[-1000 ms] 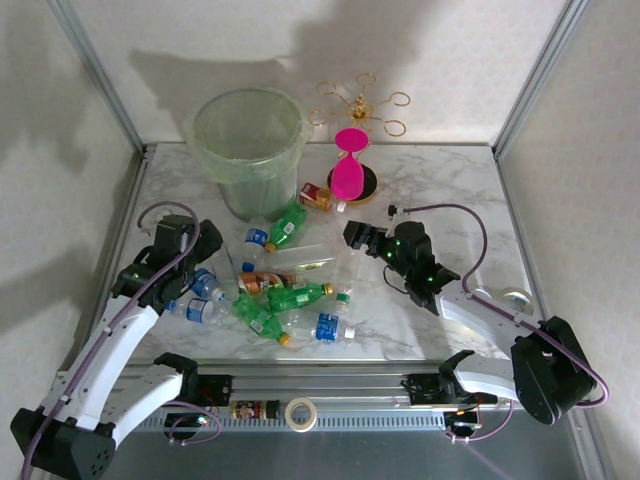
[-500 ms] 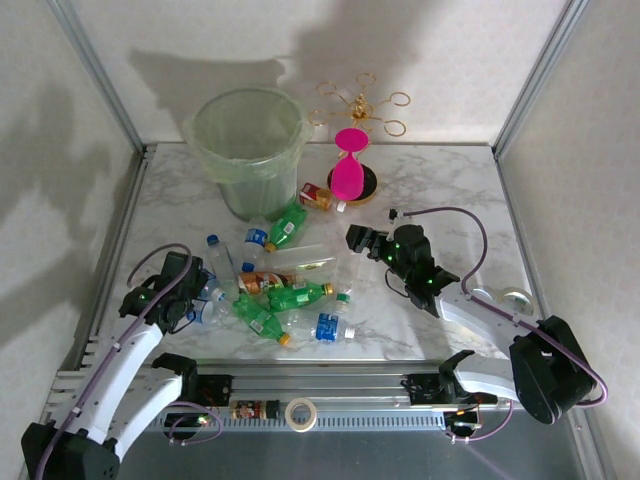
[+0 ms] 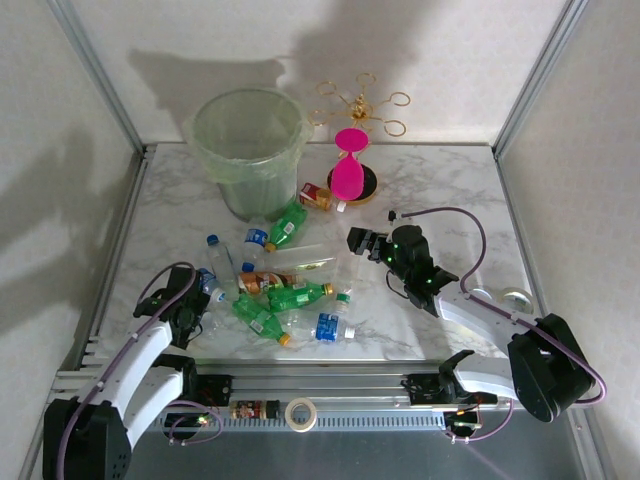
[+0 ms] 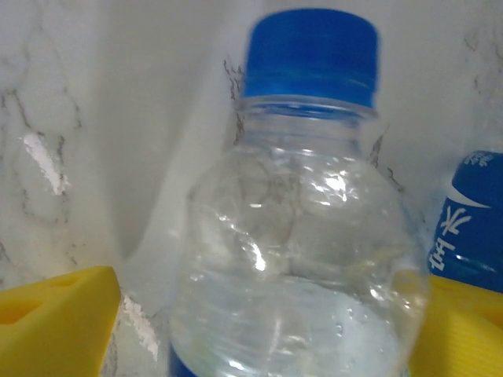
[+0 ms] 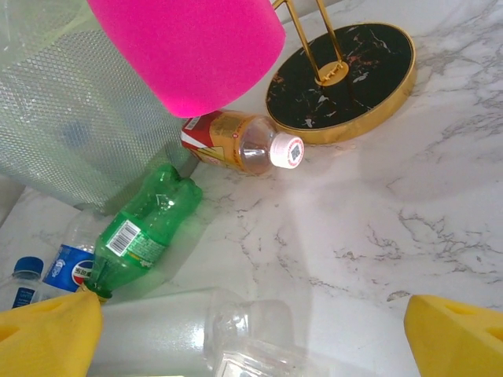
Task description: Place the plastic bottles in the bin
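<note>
Several plastic bottles [image 3: 290, 295] lie in a heap on the marble table, clear, green and brown ones. The bin [image 3: 200, 140] stands at the back left, and its wall [image 5: 63, 118] is seen in the right wrist view. My left gripper [image 3: 193, 308] is low at the heap's left end. In its wrist view it [image 4: 267, 314] is open around a clear blue-capped bottle [image 4: 299, 259], with a gap at the left finger. My right gripper [image 3: 360, 242] is open over a clear bottle [image 5: 236, 330]. Beyond it lie a green bottle [image 5: 141, 228] and a brown bottle [image 5: 236, 141].
A pink hourglass shape [image 3: 348, 165] stands on a black round base [image 5: 346, 78] beside the bin, with a gold wire stand [image 3: 360, 105] behind it. A blue-labelled bottle [image 4: 471, 220] lies close to the right of my left gripper. A tape roll [image 3: 300, 412] sits on the front rail.
My left arm has drawn back toward the near left edge and dropped low over the clear bottle, its jaws narrowing. The right arm has hardly moved.
</note>
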### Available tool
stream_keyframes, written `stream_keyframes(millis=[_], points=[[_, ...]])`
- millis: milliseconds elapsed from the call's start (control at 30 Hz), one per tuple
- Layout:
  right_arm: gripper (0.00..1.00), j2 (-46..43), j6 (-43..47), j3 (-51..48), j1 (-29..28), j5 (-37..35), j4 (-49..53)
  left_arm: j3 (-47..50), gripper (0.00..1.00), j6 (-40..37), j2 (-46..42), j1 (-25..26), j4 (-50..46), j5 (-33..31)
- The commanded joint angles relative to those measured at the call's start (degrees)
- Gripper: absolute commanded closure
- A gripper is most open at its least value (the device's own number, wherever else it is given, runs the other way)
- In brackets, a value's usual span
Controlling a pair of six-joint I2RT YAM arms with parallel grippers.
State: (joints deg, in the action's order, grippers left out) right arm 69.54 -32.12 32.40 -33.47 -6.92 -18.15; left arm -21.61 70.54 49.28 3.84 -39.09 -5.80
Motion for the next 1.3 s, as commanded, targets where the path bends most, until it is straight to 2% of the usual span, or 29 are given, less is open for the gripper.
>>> stream_keyframes(millis=[0, 233, 400, 633, 867, 1033, 1133, 1267], points=[[0.01, -0.7, 0.9, -0.5, 0.0, -1.7, 0.7, 1.0, 0.17, -0.1, 0.9, -1.7, 4.0, 0.8], [0.01, -0.9, 0.9, -0.2, 0.0, -2.0, 1.4, 2.6, 0.41, -1.0, 2.3, -2.7, 7.9, 0.5], [0.01, -0.8, 0.8, -0.2, -0.1, -2.0, 1.3, 3.0, 0.55, -1.4, -0.3, -2.8, 8.7, -1.2], [0.01, -0.5, 0.6, -0.1, 0.0, -1.4, 1.0, 0.6, 0.60, -3.7, -8.7, -3.3, 6.7, -5.5], [0.01, -0.1, 0.4, -0.1, 0.0, -1.0, 0.1, -9.9, 0.68, -11.9, -14.9, -3.6, 8.3, -12.4], [0.01, 0.5, 0.1, 0.0, 0.0, -0.3, -0.7, -18.4, 0.71, -19.4, -12.1, -3.6, 15.4, -11.2], [0.01, 0.7, -0.1, 0.0, 0.0, 0.2, -1.0, -21.4, 0.78, -22.0, -10.4, -3.6, 23.5, -6.7], [0.01, 0.5, -0.7, -0.1, 0.0, 0.9, -1.7, -23.6, 0.94, -22.2, -8.1, -3.4, 34.7, -3.1]])
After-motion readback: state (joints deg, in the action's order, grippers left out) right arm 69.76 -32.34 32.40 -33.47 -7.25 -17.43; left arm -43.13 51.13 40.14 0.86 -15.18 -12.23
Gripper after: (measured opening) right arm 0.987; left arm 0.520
